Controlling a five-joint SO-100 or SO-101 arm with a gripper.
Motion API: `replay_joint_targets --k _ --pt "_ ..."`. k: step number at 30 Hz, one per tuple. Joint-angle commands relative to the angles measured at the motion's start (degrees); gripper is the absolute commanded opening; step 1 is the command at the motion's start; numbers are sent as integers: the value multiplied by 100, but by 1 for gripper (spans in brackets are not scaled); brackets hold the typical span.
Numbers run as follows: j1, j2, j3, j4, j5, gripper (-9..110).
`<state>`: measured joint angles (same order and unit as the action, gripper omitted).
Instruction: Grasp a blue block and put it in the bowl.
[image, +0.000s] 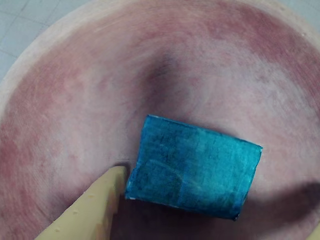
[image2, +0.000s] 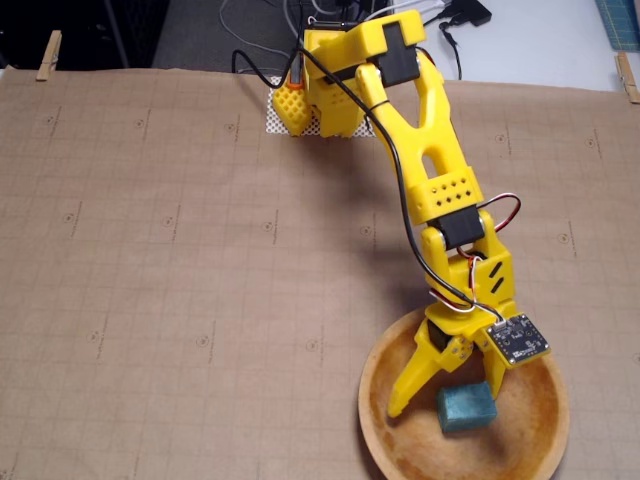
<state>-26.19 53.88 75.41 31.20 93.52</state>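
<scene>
Blue block (image2: 466, 408): lying inside bowl (image2: 385, 362) at bench's bottom-right edge, apparently released, gripper (image2: 445, 400) spread astride it; withdraw straight upward, avoiding nudging block or rim.

The bowl (image2: 385, 420) sits on the tabletop (image2: 180, 260), at the lower right of the fixed view. Inside the bowl lies the blue block (image2: 466, 407), between the spread fingers of the hand (image2: 445, 392), which reaches in from behind.
</scene>
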Motion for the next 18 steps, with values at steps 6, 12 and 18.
replay_joint_targets --k 6,12,18 --pt "44 2092 -202 1107 -26 53" --pt "202 3155 -193 2118 -26 53" --pt "264 4298 -193 3041 -26 53"
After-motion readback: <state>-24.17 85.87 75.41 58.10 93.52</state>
